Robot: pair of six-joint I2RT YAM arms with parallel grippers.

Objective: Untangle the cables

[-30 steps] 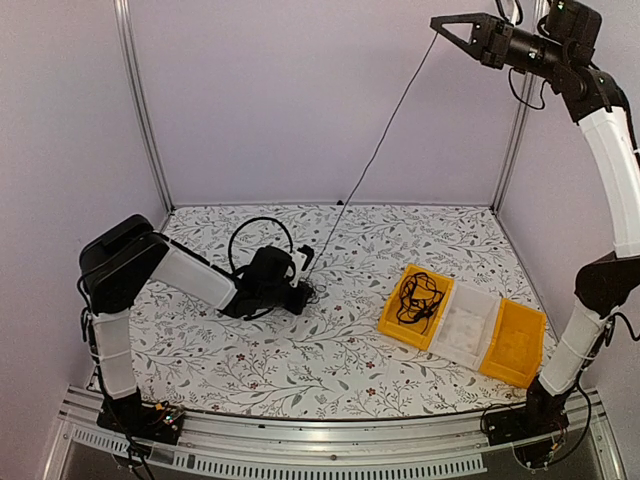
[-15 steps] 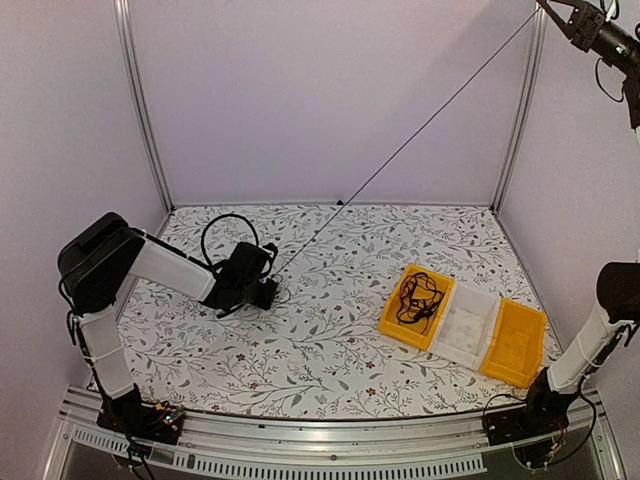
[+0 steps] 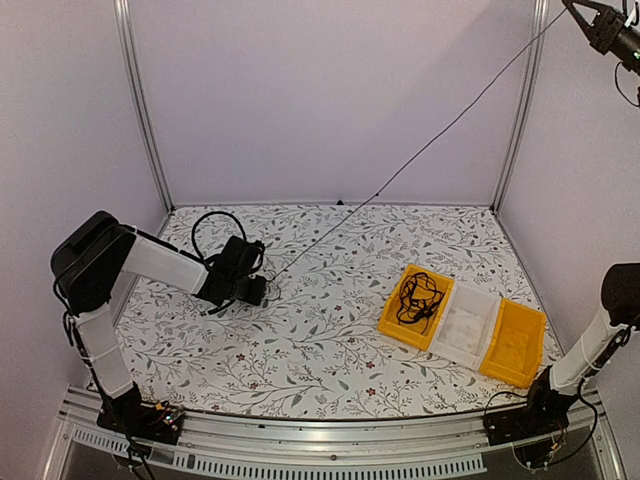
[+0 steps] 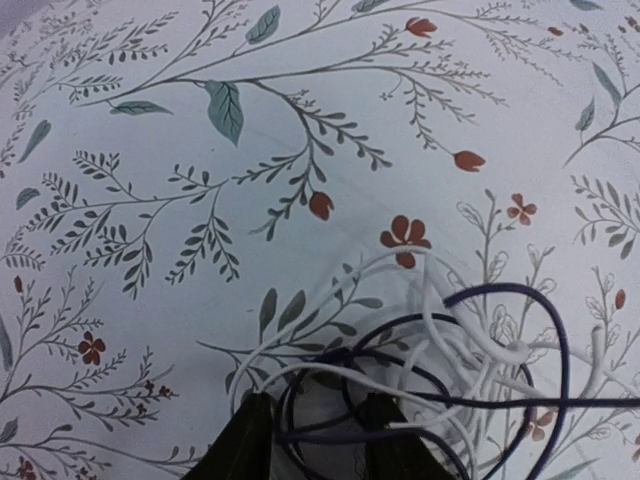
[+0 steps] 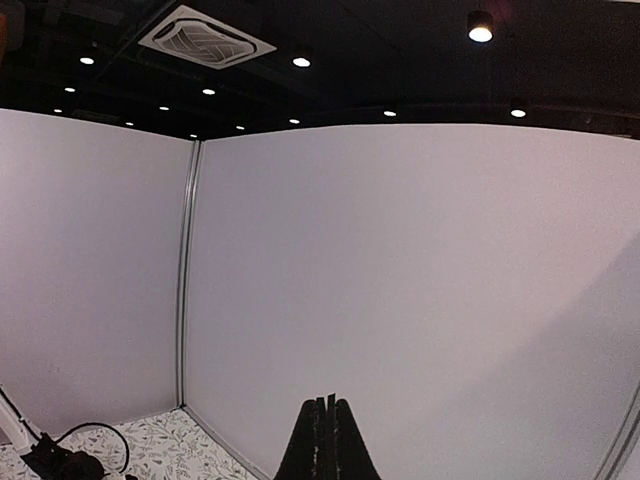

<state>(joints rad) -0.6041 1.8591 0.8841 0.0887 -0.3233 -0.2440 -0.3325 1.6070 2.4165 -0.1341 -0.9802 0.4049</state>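
Counter (image 3: pixel 330 350) had a white cover printed with grey-green leaf sprigs and small red flowers. Looped white cord (image 4: pixel 452 335), dark purple-black cord (image 4: pixel 510 288). Thin taut cable (image 3: pixel 450 120) was black. Plastic bin row (image 3: pixel 515 345) ran yellow, translucent white, yellow.

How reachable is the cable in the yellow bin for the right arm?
Probably not straight away: the right gripper is high overhead, shut on a taut cable; the yellow bin itself lies uncovered.

No lettering, label, brand or number is legible anywhere; the desk (image 4: pixel 150 150) under the left end effector (image 4: pixel 318 425) bears tangled cords over printed leaves and flowers.
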